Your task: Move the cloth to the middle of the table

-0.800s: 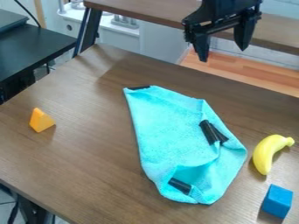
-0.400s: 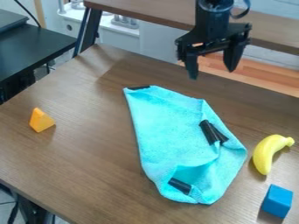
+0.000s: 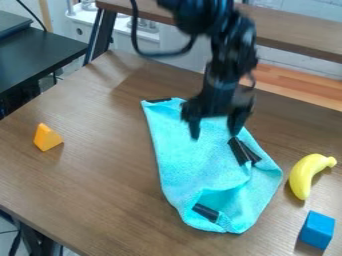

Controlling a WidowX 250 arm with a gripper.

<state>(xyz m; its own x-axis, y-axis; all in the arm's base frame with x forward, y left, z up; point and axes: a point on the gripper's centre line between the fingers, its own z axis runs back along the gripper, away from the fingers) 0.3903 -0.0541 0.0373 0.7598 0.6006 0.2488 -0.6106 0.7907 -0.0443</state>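
The black gripper (image 3: pixel 214 136) hangs over the upper part of the cloth, its two fingers spread apart with nothing between them. Beneath it the turquoise cloth (image 3: pixel 194 165) lies on the brown table (image 3: pixel 100 175), long and uneven in shape, with black patches at its top corner, right side and lower end. Its lower end is folded and rumpled. The gripper hides part of the cloth's upper right edge.
An orange triangular block (image 3: pixel 47 137) sits on the left part of the table. To the right of the cloth are a yellow banana (image 3: pixel 306 175) and, nearer the front, a blue block (image 3: pixel 317 230). A dark desk (image 3: pixel 37 55) stands at the upper left.
From beyond the table's far edge, the gripper has come down and toward the camera, over the cloth, with its fingers still apart. The cloth has not moved.
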